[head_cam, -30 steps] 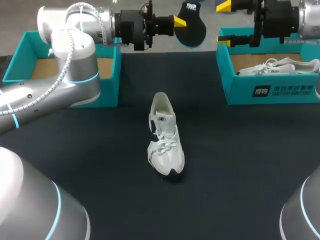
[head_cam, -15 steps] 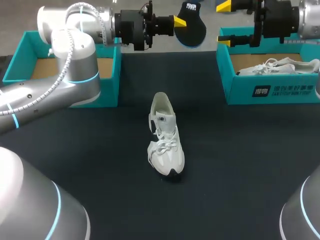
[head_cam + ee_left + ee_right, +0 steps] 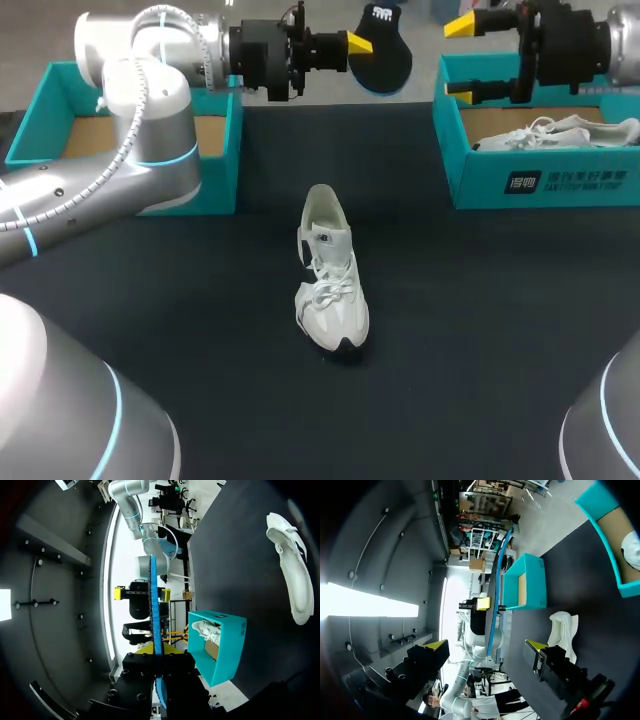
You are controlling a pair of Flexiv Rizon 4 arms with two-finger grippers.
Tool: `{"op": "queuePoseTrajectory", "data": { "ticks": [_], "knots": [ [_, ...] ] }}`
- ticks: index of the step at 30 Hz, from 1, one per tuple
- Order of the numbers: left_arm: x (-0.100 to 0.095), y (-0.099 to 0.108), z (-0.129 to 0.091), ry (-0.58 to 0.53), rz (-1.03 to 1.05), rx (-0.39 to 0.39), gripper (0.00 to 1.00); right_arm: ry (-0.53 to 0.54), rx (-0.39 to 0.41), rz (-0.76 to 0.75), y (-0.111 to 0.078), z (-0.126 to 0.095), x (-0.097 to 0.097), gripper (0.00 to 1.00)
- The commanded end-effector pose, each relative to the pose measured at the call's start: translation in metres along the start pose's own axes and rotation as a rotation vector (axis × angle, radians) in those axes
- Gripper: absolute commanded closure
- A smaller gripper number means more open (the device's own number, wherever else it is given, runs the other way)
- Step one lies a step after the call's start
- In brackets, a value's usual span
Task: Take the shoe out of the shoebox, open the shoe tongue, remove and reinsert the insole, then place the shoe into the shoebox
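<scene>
The white shoe (image 3: 331, 285) stands upright on its sole near the middle of the dark table (image 3: 480, 320), toe toward the near edge and open heel end toward the far side, with nothing touching it. Its dark insole (image 3: 386, 60) is out of the shoe and held in the air beyond the table's far edge. It is pinched midway along one long edge by the left gripper (image 3: 360, 45), whose fingers are closed on it. In the left wrist view the insole shows edge-on, as a thin blue line running out from between those fingers. The left arm (image 3: 140, 110) comes in from the left, its elbow over the open teal left shoebox (image 3: 60, 75) and its wrist lying level along the far edge, pointing right. Facing it across the insole, the right gripper (image 3: 460, 58) points left with its fingers spread wide and nothing between them. It hangs above the far corner of the teal right shoebox (image 3: 540, 182), which holds a second shoe (image 3: 560, 132). The right arm (image 3: 600, 40) enters from the far right corner. Compared with a second ago, the right gripper has drawn back slightly to the right and sits a little lower. The left arm, the insole and the shoe are where they were.
</scene>
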State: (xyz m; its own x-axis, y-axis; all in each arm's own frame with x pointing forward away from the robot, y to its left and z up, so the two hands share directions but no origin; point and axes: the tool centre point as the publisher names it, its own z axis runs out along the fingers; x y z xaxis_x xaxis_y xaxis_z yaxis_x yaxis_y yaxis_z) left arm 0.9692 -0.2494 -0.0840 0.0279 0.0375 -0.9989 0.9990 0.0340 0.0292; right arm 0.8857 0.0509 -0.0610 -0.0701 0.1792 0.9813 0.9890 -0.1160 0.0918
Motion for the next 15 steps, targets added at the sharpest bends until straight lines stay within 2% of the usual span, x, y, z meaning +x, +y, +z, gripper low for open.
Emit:
{"op": "queuePoseTrajectory", "data": {
  "ticks": [1,6,15],
  "knots": [
    [0.0,0.001,0.0,0.0,0.001,0.002,1.0,-0.034,-0.019,0.002,-0.008,-0.021,-0.003,0.0],
    [0.0,0.001,0.0,0.0,0.001,0.002,1.0,-0.043,-0.048,0.021,-0.004,-0.032,-0.01,0.0],
    [0.0,0.001,0.0,0.0,0.001,0.002,1.0,-0.043,-0.048,0.021,-0.004,-0.032,-0.01,0.0]
  ]
}}
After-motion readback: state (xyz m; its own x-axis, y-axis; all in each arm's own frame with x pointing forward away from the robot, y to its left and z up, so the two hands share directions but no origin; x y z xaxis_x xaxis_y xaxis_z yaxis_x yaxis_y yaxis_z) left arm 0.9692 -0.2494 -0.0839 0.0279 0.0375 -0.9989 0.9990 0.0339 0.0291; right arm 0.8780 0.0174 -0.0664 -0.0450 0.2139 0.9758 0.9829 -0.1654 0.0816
